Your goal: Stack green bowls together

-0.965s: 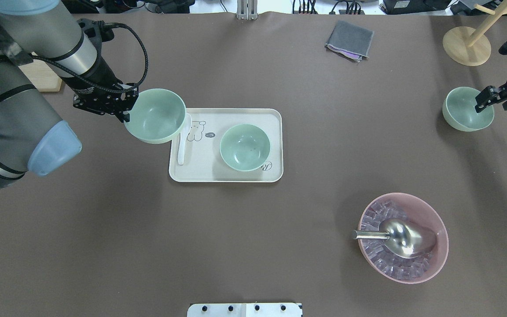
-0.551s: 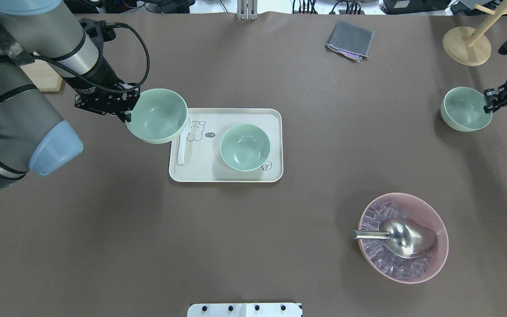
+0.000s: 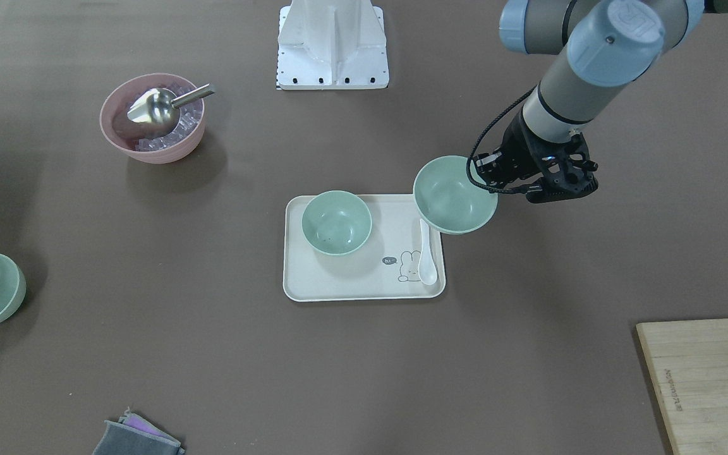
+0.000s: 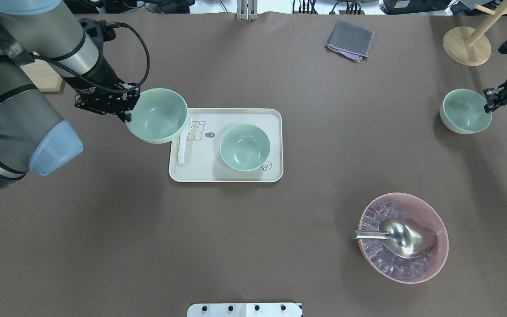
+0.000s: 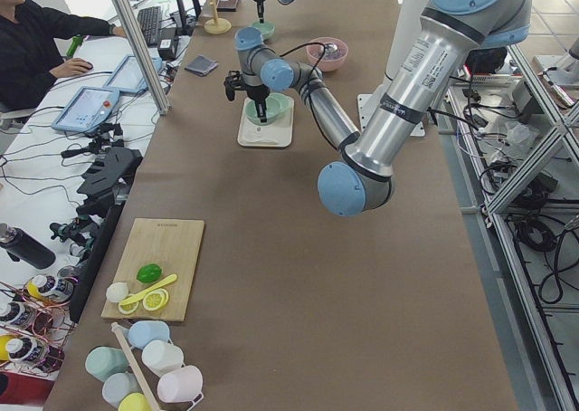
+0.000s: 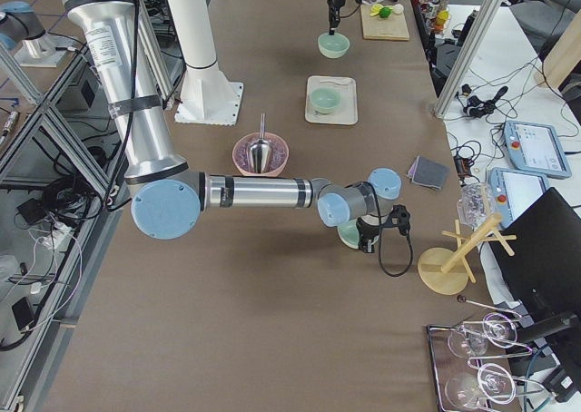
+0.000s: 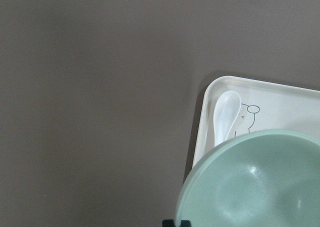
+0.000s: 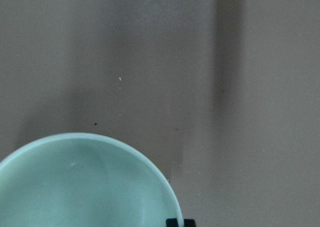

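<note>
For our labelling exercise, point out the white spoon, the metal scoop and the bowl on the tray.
white spoon (image 4: pixel 182 149), overhead view, its handle
metal scoop (image 4: pixel 407 240), overhead view, its pan
bowl on the tray (image 4: pixel 244 147), overhead view, inner bottom

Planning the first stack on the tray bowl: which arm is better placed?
Left. Its end effector holds one bowl over the tray's corner, near the tray bowl; the right's bowl is far.

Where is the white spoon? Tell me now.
In the overhead view, the white spoon lies on the cream tray along its left edge, partly hidden under the green bowl held by the left hand.
</note>
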Motion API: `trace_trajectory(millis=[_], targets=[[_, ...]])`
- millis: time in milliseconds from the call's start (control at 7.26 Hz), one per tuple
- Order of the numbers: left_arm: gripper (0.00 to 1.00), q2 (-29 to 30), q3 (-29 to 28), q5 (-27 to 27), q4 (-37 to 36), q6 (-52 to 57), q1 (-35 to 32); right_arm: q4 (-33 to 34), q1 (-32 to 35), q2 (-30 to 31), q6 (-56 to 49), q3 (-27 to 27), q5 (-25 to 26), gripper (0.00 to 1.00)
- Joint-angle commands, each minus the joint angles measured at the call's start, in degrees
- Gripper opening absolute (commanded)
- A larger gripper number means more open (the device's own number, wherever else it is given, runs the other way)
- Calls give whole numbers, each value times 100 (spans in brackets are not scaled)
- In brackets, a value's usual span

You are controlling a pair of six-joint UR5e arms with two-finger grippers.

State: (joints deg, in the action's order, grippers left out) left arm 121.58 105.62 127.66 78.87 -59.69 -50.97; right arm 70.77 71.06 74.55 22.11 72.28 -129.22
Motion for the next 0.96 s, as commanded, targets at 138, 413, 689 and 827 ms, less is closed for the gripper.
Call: trace_trajectory(millis=[138,413,689,827], targets=[[0,232,20,-268,6,-550,314,59,215,-229,30,40,-410,0],[0,602,-242,-294,14,-825,588,51,215,-248,47,66,-411,0],[0,1162,-777,-285,40,-1018,738,16,224,-239,344,232,-411,0],[0,1323,-1015,-285,136,-1097,834,33,224,-248,546,338,-402,0]])
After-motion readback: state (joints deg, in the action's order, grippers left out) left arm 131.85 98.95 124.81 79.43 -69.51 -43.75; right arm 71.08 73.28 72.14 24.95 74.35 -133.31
